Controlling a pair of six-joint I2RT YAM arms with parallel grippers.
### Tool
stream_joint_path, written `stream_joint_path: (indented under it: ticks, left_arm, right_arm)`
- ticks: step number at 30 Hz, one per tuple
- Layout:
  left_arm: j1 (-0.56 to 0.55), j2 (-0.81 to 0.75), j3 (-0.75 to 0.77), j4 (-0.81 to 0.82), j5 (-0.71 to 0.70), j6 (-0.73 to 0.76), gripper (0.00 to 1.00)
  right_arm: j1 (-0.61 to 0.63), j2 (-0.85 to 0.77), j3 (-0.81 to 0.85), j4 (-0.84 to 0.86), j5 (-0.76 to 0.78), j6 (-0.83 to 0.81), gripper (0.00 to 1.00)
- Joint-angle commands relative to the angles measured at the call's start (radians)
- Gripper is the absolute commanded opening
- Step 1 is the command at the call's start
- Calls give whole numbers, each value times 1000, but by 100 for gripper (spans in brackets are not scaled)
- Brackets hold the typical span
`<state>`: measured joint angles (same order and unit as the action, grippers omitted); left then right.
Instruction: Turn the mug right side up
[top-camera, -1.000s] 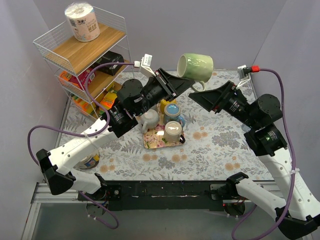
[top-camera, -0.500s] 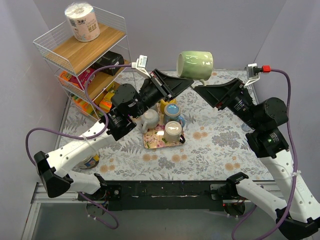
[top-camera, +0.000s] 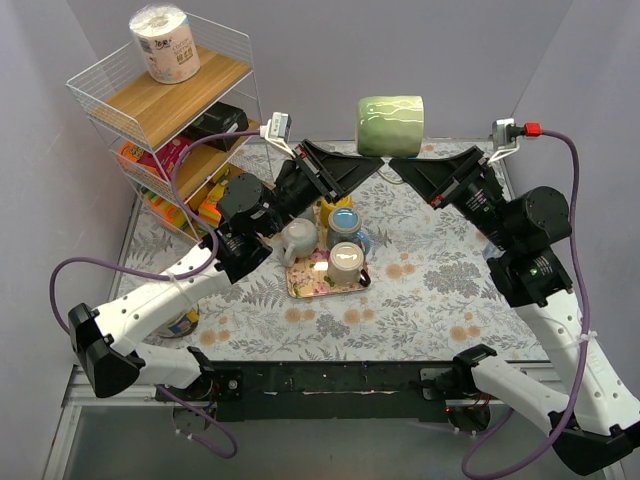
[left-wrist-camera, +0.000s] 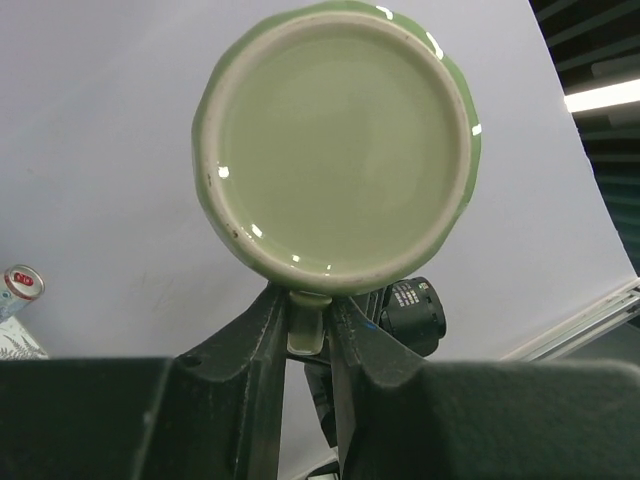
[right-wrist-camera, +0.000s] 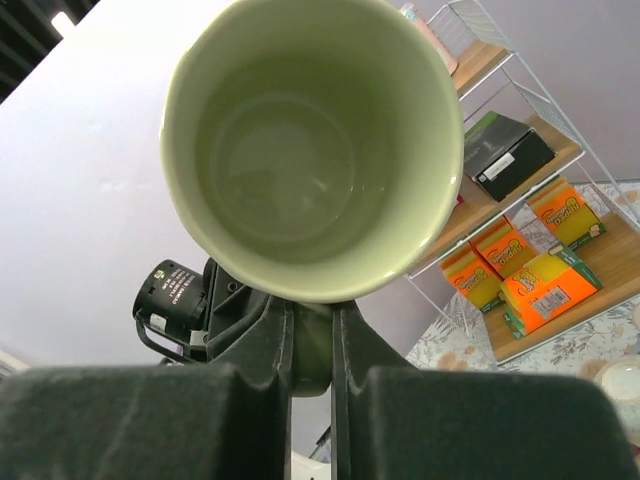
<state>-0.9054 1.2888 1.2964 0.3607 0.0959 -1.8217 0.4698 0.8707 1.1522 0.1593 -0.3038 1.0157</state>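
The green mug (top-camera: 390, 125) hangs in mid-air above the back of the table, lying on its side with its handle pointing down. My left gripper (top-camera: 374, 166) is shut on the handle from the left; in the left wrist view the mug's base (left-wrist-camera: 335, 150) faces the camera and the handle sits pinched in the left gripper (left-wrist-camera: 307, 315). My right gripper (top-camera: 402, 166) is shut on the same handle from the right. The right wrist view looks into the mug's empty mouth (right-wrist-camera: 310, 140), with the right gripper (right-wrist-camera: 312, 325) clamping the handle below it.
A flowered tray (top-camera: 305, 285) with several cups and a white teapot (top-camera: 297, 240) stands mid-table under the left arm. A wire shelf (top-camera: 165, 110) with a paper roll (top-camera: 165, 45), boxes and sponges stands at the back left. A can (top-camera: 180, 322) sits at the left edge.
The right gripper moved up and closed on the mug's handle. The mug swung from tilted to level on its side and rose slightly. The left gripper kept its hold.
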Motion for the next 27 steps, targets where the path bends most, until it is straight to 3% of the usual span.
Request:
stream_joint_path:
  ticks: [1,2,3,5,6,9,19,27]
  left_arm:
    - [-4,-42,0,23,39,-8,1]
    - [-3,-46,0,15,28,-1,6]
    - [-3,-52,0,5,21,7,32]
    - [-1,-59,-2,-28,2,31,44]
    - [-1,-65,-3,-34,-14,38,72]
    - [-1,-85,-11,-124,-83,67,98]
    - [0,-197,-60,-601,-459,134,98]
    - [0,-249,-105,-741,-544,176,98]
  right_arm:
    - [0,-2,73,46,3,-32,1]
    - [0,-4,73,36,6,-37,1]
    - [-2,-7,73,31,17,-49,1]
    - [0,-7,87,1,32,-61,1]
    - [0,-6,93,-13,44,-77,1]
    - [0,7,130,-69,84,-120,1]
    - [-3,192,282,-418,431,-463,1]
    - [-33,385,227,-328,620,-727,1]
